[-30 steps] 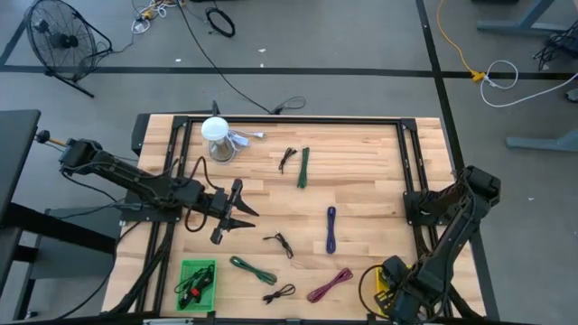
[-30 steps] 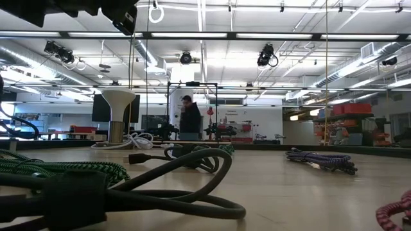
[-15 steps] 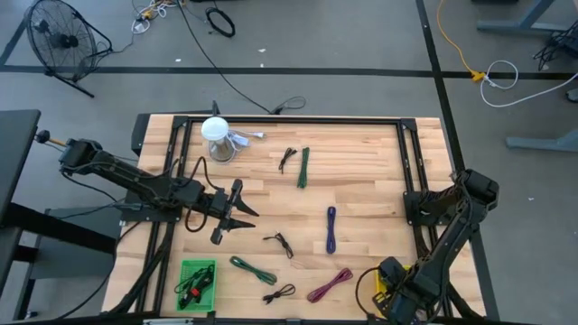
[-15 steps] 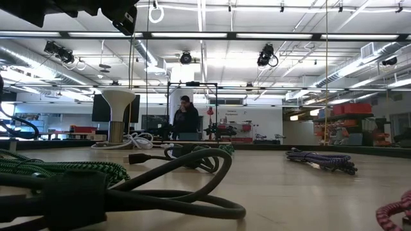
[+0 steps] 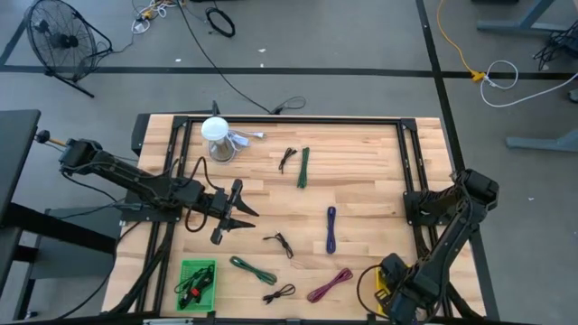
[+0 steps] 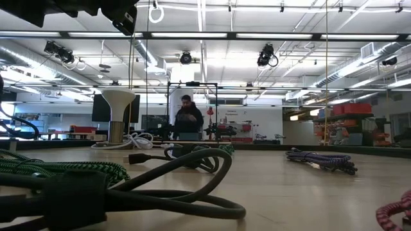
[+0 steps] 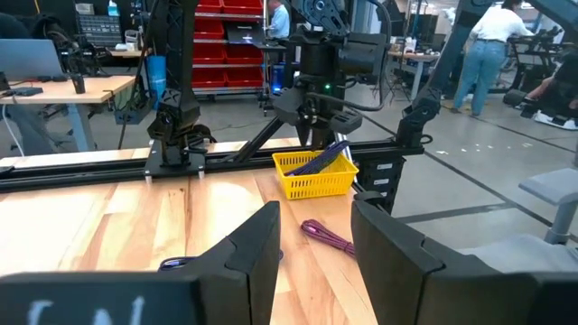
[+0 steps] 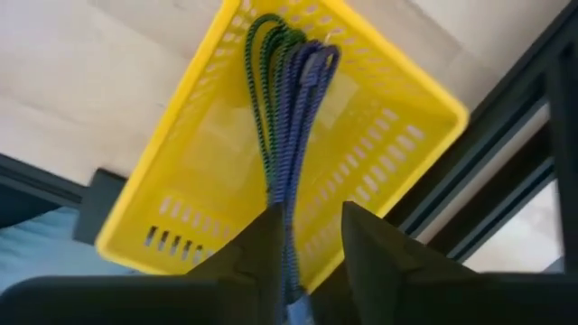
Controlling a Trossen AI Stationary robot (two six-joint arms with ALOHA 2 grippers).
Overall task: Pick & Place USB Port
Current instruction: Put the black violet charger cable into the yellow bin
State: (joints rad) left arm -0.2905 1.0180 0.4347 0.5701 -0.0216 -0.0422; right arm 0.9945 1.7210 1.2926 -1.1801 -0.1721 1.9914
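From above, the right gripper (image 5: 395, 291) is seen over the yellow basket (image 5: 383, 287). In its wrist view, a purple cable (image 8: 293, 126) hangs between parted fingers into the basket (image 8: 181, 230); whether it is gripped cannot be told. The left gripper (image 7: 312, 239) is open, empty.

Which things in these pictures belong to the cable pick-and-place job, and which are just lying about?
Job in hand:
- right gripper above the yellow basket
- purple-and-green cable bundle hanging into that basket
- loose purple cable, pink cable, green cable on the table
- left gripper, open, waiting mid-table

Lying about:
- white stand
- floor fan
- person in the background
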